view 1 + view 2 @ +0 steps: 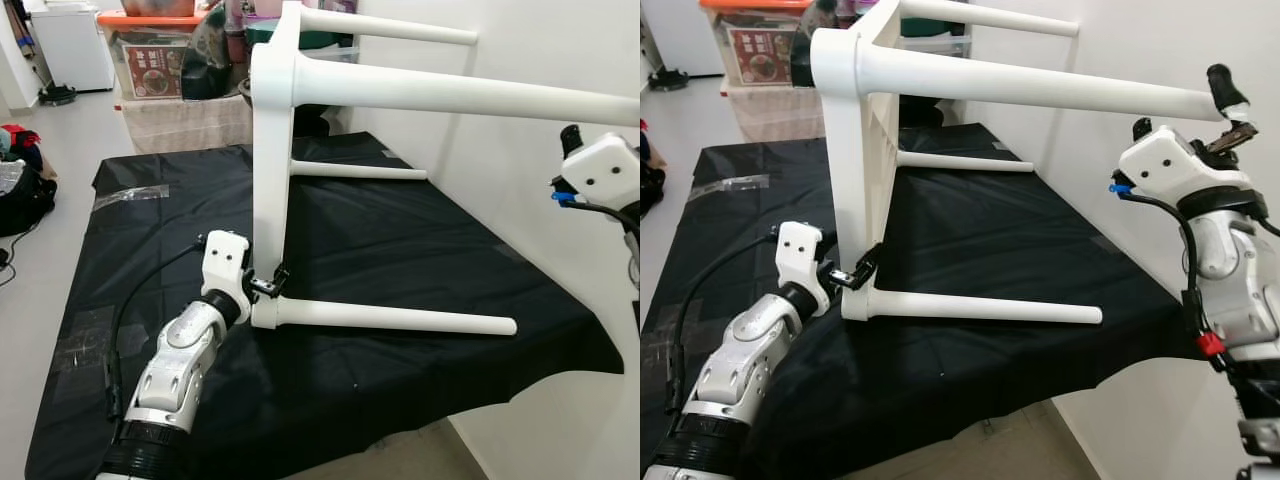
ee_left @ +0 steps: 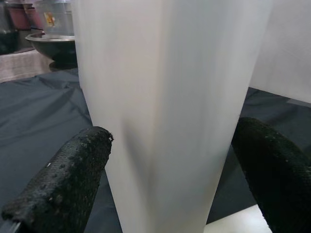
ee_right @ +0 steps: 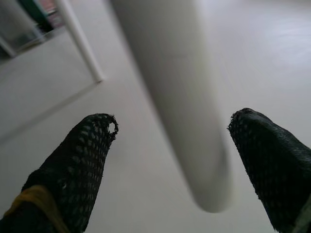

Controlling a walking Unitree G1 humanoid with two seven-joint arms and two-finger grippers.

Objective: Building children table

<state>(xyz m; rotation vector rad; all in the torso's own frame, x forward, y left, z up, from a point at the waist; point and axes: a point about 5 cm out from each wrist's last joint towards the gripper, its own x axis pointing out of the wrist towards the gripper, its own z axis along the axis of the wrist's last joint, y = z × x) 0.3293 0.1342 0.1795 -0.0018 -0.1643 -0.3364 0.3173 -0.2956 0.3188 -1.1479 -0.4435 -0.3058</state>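
White table (image 1: 855, 150) tipped sideways, left gripper (image 1: 862, 270) apparently touching.

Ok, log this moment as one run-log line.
table: on its side on black cloth | left gripper: open around tabletop edge | right gripper: open at upper leg tip

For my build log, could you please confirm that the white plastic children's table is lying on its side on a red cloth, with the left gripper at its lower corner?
Not quite: the cloth is black, not red, as the left eye view shows. The white plastic children's table does lie on its side there, with the left gripper at its lower corner.
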